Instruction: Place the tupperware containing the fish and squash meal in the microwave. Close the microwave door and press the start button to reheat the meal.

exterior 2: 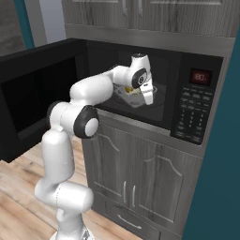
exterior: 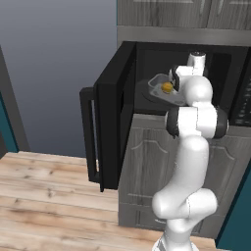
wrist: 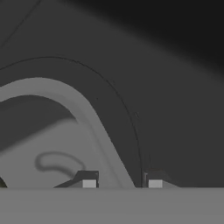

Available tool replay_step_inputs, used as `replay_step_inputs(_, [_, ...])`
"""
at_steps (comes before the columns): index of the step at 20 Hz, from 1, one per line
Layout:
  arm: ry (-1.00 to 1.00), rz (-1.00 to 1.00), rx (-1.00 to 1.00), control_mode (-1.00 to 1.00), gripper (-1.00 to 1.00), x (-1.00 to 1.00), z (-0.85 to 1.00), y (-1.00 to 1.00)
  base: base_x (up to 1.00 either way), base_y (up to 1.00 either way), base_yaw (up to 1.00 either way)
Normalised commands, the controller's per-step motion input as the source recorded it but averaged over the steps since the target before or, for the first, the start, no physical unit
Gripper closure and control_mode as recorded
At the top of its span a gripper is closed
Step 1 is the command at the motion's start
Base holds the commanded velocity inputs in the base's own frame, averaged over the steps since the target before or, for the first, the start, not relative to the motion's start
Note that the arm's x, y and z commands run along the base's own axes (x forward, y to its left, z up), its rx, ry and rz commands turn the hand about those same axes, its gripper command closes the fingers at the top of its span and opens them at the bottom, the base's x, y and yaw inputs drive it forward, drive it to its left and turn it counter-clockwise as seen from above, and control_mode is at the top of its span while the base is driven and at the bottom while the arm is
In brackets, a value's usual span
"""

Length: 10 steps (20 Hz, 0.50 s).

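- Door (exterior: 109, 132) swung wide open at left, handle (exterior: 88, 135) on its near edge; must be pushed shut later.
- Tupperware (exterior: 164, 89) resting inside the microwave (exterior 2: 140, 84), on the round turntable (wrist: 109, 100), with the yellow meal (exterior: 167, 87) in it.
- Fingers (wrist: 122, 183) parted astride the tupperware's rim (wrist: 83, 105), apparently letting go rather than clamped.
- Best to open a little more, then back straight out toward the near side without dragging the rim.
- Keypad (exterior 2: 192, 115) at right awaits the start press.
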Motion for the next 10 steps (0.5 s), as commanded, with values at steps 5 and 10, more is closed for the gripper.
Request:
replay_step_inputs(5, [0.00, -0.01, -0.02, -1.00, 1.00, 0.44, -0.11, 0.00, 0.00, 0.00, 0.00])
replay_step_inputs(10, [-0.07, -0.03, -0.09, -1.00, 1.00, 0.18, -0.31, 0.08, 0.00, 0.00, 0.00])
